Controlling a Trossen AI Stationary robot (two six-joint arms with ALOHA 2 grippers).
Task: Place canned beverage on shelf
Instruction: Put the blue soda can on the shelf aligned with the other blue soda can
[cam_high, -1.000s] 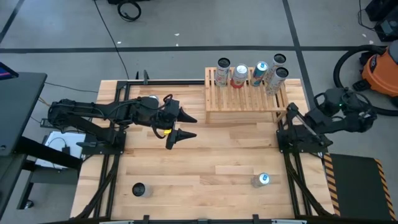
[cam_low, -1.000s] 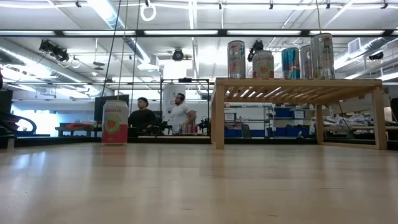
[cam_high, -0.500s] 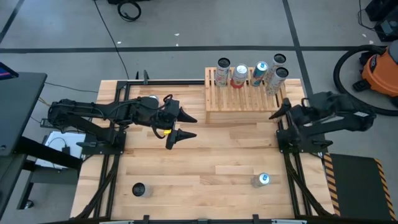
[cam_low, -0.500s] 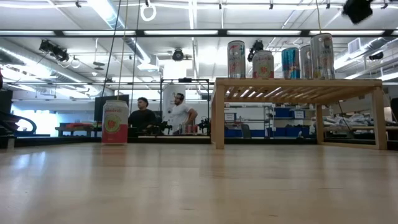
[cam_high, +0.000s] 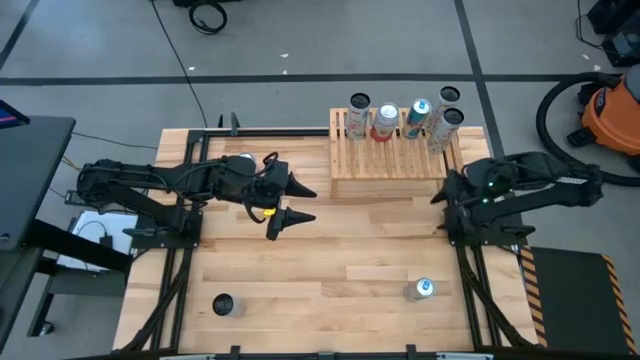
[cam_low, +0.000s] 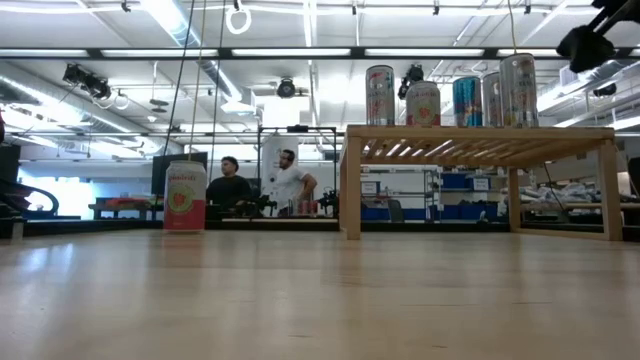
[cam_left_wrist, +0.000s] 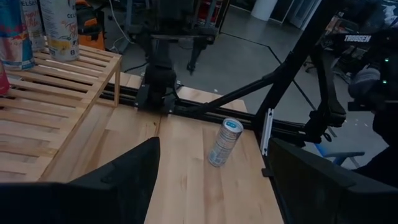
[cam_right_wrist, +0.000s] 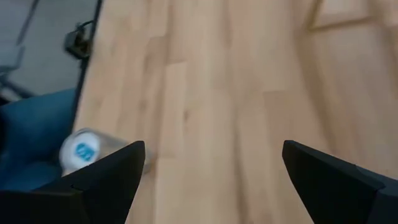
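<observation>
The right claw (cam_high: 440, 192) hangs just off the near right corner of the shelf (cam_high: 392, 160), its fingers (cam_right_wrist: 106, 177) spread wide apart with nothing between them; its wrist view looks down on bare desk (cam_high: 330, 250) boards and on a blue-topped can (cam_right_wrist: 84, 151) at the picture's edge. That can (cam_high: 421, 290) stands alone on the desk, nearer than the right claw and well apart from the shelf; the left wrist view shows it upright (cam_left_wrist: 224, 142) beside the black frame rail. The left claw (cam_high: 300, 203) is held over the desk to the left of the shelf, pointing right, its two fingers (cam_left_wrist: 118, 180) parted and empty. The shelf sits at the far right of the desk; five cans (cam_high: 384, 122) stand upright in a row along its far edge, and the low view shows them lined up (cam_low: 424, 102) on the slatted top. A dark can (cam_high: 223, 304) stands at the near left of the desk, well apart from everything else; in the low view a red and white can (cam_low: 185, 196) stands on the desk to the left of the shelf. Two people (cam_low: 260, 187) are in the room beyond the desk.
</observation>
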